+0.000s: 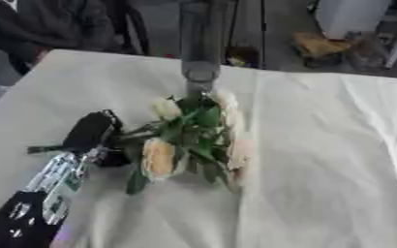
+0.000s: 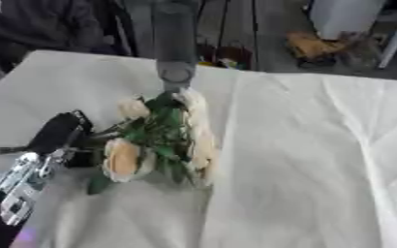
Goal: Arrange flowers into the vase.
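Note:
A bunch of cream and peach roses [image 1: 193,140] with green leaves lies low over the white tablecloth [image 1: 320,160], heads pointing right and toward me. Its stems [image 1: 42,148] run left and stick out past my left hand [image 1: 92,131]. The black hand is curled round the stems just behind the leaves, and its silver forearm comes in from the lower left corner. A tall grey vase [image 1: 200,53] stands upright just behind the bunch, and the topmost leaves overlap its base. My right hand shows in neither view.
The table's far edge [image 1: 151,55] runs behind the vase. Beyond it are a dark-clothed person [image 1: 32,24] at the far left, a brown object [image 1: 319,46] on the floor and a white box [image 1: 350,17].

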You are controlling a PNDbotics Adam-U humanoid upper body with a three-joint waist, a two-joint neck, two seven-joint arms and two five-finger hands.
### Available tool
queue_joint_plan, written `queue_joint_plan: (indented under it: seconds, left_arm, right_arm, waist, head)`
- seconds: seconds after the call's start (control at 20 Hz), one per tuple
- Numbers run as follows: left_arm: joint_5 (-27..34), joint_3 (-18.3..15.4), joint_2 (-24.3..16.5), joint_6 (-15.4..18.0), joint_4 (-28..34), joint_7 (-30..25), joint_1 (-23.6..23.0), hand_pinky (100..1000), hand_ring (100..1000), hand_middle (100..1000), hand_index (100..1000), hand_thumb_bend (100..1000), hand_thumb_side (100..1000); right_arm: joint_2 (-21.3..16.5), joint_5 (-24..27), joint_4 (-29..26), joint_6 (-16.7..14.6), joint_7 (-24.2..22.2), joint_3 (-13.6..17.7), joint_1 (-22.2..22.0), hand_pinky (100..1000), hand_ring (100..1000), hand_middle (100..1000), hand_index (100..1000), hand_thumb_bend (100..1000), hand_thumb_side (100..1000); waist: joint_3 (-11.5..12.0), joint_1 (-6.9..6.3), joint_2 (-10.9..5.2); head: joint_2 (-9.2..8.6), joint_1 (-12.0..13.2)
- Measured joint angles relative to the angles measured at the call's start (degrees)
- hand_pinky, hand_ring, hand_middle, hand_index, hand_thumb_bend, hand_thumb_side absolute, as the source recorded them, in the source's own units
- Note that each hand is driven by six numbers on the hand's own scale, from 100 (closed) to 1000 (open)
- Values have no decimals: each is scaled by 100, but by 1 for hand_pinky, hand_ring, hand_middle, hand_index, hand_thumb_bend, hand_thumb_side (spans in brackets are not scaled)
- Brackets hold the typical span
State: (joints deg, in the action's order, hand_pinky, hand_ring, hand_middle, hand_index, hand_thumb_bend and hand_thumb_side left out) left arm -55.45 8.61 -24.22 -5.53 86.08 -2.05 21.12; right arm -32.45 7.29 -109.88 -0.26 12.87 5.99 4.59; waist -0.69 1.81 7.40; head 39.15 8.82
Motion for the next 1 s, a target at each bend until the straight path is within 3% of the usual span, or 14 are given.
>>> queue_joint_plan:
  seconds: [0.2, 0.6, 0.8, 1.0]
  left_arm:
    - [121, -42, -277, -46, 512, -104, 258, 100, 100, 100, 100, 1000, 200]
    - [750, -307, -693, -336, 1284, 44, 1123, 100, 100, 100, 100, 1000, 206]
    - [1164, -426, -767, -458, 1273, 234, 1653, 100, 100, 100, 100, 1000, 207]
    - [1893, -592, -786, -528, 870, 612, 2264, 100, 100, 100, 100, 1000, 220]
  right_arm:
    - [0, 10, 12, -2, 3, 2, -6, 802, 765, 689, 853, 100, 846]
    - [0, 21, 13, -2, 3, 2, -16, 802, 765, 689, 853, 100, 845]
    - [0, 36, 13, 0, -1, -1, -30, 802, 765, 689, 853, 100, 845]
    - [-1, 42, 15, 4, -30, -27, -27, 802, 765, 689, 853, 100, 848]
  waist:
    - [4, -2, -30]
    - [-15, 3, -78]
    - [-73, 3, -106]
    - [-155, -4, -110]
  head:
    - [0, -3]
    - [-1, -4]
    - [-3, 19]
    - [-34, 46]
